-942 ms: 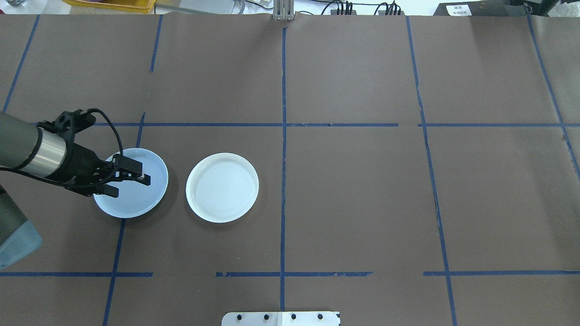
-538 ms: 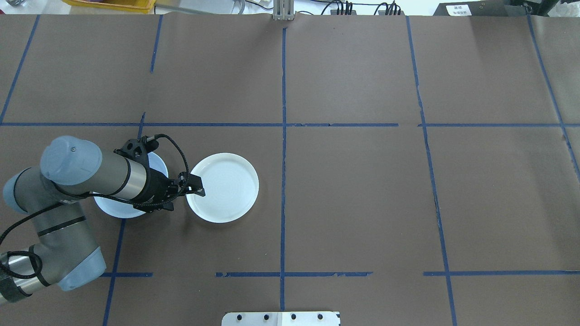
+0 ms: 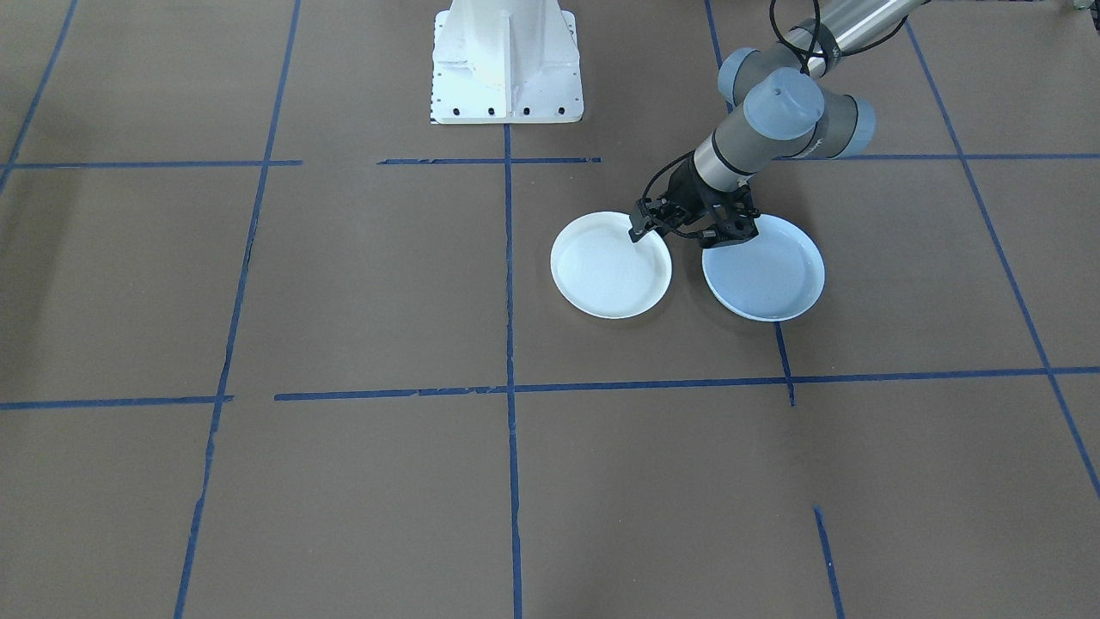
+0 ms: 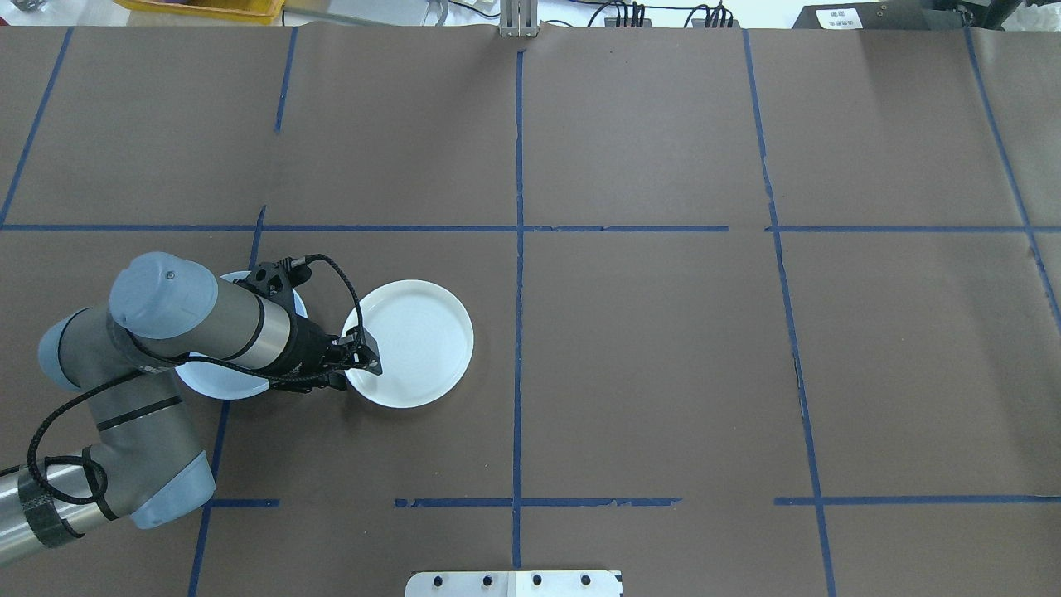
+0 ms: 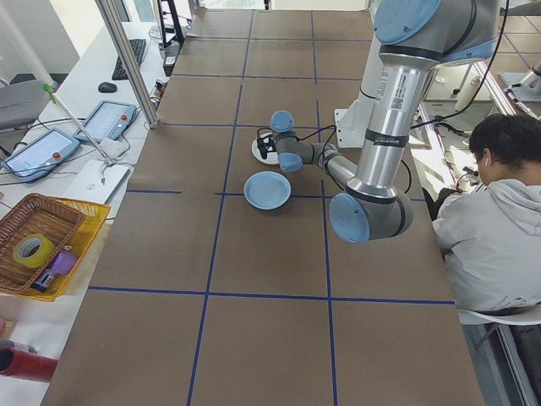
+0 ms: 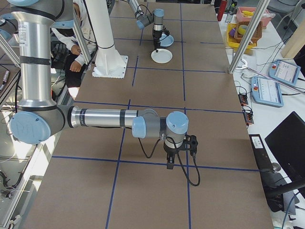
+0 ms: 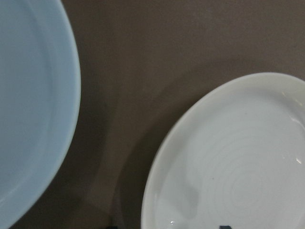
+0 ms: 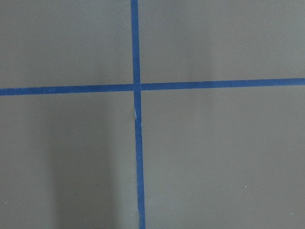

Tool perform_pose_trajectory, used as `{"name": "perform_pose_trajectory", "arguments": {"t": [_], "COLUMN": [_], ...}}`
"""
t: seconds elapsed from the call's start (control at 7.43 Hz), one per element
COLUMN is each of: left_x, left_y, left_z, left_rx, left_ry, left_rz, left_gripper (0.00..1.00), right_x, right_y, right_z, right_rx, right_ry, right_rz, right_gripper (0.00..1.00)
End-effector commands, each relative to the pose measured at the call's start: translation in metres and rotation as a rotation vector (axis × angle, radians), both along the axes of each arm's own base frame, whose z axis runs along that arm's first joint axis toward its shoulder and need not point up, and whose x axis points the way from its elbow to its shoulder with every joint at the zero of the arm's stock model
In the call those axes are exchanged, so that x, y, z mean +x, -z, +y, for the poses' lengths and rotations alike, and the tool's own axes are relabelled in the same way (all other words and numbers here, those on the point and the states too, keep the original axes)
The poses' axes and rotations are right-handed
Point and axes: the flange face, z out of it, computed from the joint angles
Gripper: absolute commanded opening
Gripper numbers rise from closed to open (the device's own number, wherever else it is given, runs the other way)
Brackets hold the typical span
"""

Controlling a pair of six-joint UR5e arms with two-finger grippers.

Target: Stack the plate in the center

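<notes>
Left gripper (image 4: pixel 367 358): over white plate's (image 4: pixel 414 340) near-left rim, spread undetermined
Blue plate (image 3: pixel 769 275): beside white plate, apart
Right gripper (image 6: pixel 170 164): state unclear

Overhead and facing views looking down on the same white plate (image 4: pixel 407 343) and blue plate (image 3: pixel 763 267); side views along the table (image 5: pixel 270 254); wrist cameras close, downward.

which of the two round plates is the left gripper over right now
The white round plate. The left gripper sits over its rim edge; the pale blue round plate lies behind it, under the wrist.
</notes>
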Motion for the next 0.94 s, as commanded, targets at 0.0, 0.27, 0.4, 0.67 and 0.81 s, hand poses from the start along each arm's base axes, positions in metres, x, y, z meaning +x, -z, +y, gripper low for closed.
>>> {"name": "perform_pose_trajectory", "arguments": {"t": [0.0,0.27,0.4,0.67,0.81], "left_x": [-0.004,-0.017,-0.035,-0.101,-0.136], "left_y": [0.003,0.016,0.030,0.027,-0.001], "left_z": [0.001,0.000,-0.008,-0.035,-0.033], "left_rx": [-0.009,0.005,0.005,0.000,0.084], "left_ry": [-0.020,-0.011,-0.016,-0.049,-0.106], "left_rz": [0.011,0.039,0.074,0.128,0.143], "left_gripper": [0.00,0.00,0.00,0.00,0.00], "right_x": [0.000,0.000,0.001,0.000,0.000], "right_y": [0.000,0.000,0.000,0.000,0.000], "right_z": [0.000,0.000,0.000,0.000,0.000], "right_rx": [0.001,0.000,0.000,0.001,0.000], "right_ry": [0.001,0.000,-0.002,0.000,0.000], "right_rz": [0.000,0.001,0.001,0.000,0.001], "right_gripper": [1.00,1.00,1.00,1.00,1.00]}}
